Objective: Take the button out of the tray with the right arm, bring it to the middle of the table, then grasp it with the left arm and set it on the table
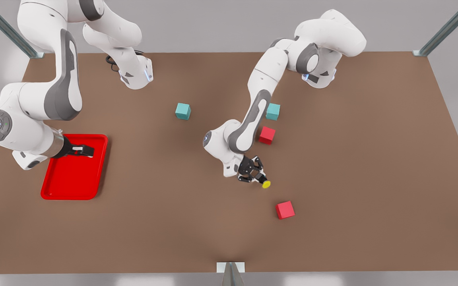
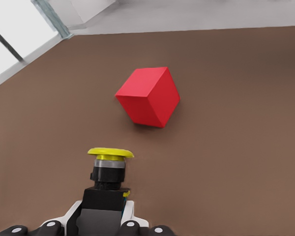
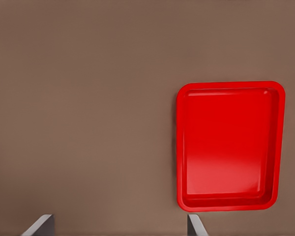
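The button is sitting in the left gripper near the middle of the table, its yellow cap pointing toward the front view's lower right. In the left wrist view the fingers are closing on the button's black base, with the cap sticking out past them toward a red cube. From the pictures I cannot tell whether the button is touching the table or hanging just above it. That near cube is lying a little below and to the right of the button in the front view, and a second red cube and two teal cubes are lying farther back. The right gripper is hovering over the tray at the front view's left, holding nothing; in the right wrist view its fingertips are standing wide apart above the table, with the tray beside them.
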`<action>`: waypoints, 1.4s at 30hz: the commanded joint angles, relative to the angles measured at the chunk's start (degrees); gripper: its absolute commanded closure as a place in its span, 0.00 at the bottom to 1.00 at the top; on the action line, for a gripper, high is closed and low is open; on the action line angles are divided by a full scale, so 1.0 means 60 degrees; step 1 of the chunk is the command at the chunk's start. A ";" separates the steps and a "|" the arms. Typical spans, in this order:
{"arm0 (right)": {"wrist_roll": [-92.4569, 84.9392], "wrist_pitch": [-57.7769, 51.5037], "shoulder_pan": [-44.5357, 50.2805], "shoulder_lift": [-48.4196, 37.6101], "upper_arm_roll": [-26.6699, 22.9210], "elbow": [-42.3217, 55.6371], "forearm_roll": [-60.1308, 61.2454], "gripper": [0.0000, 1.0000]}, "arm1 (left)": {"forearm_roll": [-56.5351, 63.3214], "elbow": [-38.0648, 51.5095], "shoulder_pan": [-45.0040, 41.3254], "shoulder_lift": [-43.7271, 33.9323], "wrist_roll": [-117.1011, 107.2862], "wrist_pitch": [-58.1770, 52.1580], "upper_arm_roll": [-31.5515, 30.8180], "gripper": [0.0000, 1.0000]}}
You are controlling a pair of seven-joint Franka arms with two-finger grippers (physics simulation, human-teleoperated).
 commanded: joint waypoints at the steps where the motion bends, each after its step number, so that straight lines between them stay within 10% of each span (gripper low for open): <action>1: -0.0139 0.0111 -0.0026 -0.0005 0.0000 -0.0004 0.0009 0.00 | 0.0012 0.0025 -0.0123 0.0228 -0.7552 -0.2036 0.0151 0.60; 42: -0.0139 0.0067 -0.0011 0.0069 0.0000 -0.0062 0.0024 0.00 | 0.0905 0.0245 -0.1706 0.1957 -0.7816 -0.3090 0.0532 0.60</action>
